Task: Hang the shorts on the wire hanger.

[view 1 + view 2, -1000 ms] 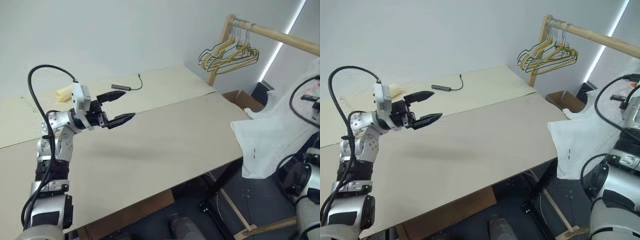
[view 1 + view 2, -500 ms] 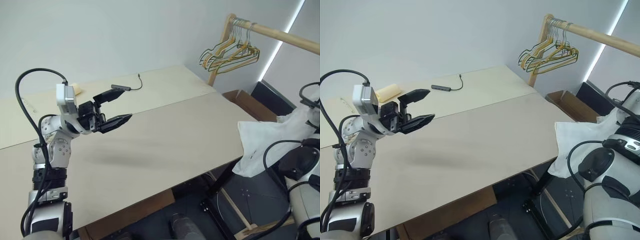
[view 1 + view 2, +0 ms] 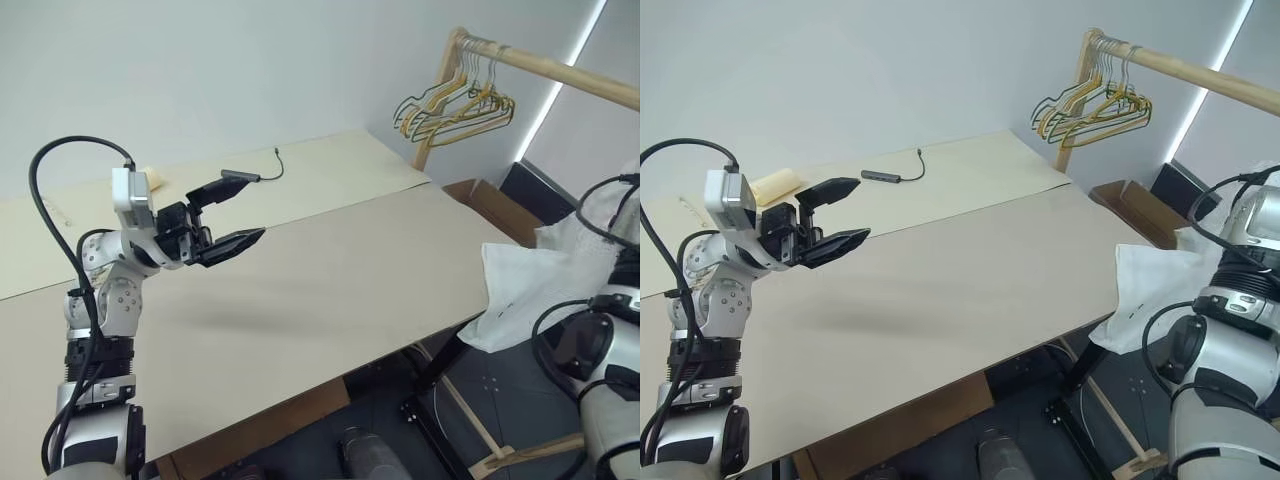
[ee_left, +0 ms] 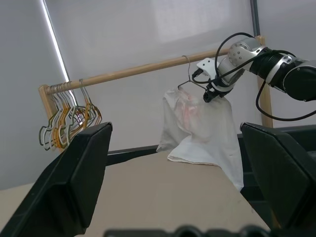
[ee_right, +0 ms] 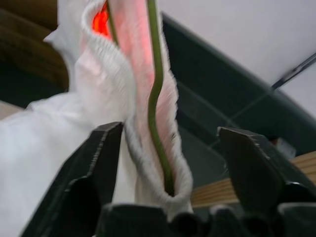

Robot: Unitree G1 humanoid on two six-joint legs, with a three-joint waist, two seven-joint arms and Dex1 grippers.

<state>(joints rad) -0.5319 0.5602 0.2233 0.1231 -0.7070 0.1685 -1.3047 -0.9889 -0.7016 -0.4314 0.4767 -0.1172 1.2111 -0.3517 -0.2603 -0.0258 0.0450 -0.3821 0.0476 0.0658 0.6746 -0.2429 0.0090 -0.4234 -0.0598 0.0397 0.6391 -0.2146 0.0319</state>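
No writing or labels can be read anywhere. The right gripper [image 5: 168,148] stands open, its jaws wide on either side of the shorts [image 4: 200,131] and the wire hanger [image 5: 157,94] — the gathered waistband and wire lie between them, though a touch cannot be told. The left wrist view shows what the head views do not: the hanger's hook over the wooden rail [image 4: 148,71], shorts draping down onto the table [image 3: 330,270] edge. The left gripper [image 3: 238,215] hovers open above the beige table, well apart. Spare hangers [image 3: 455,105] bunch at the rail's far end, against plain grey walls.
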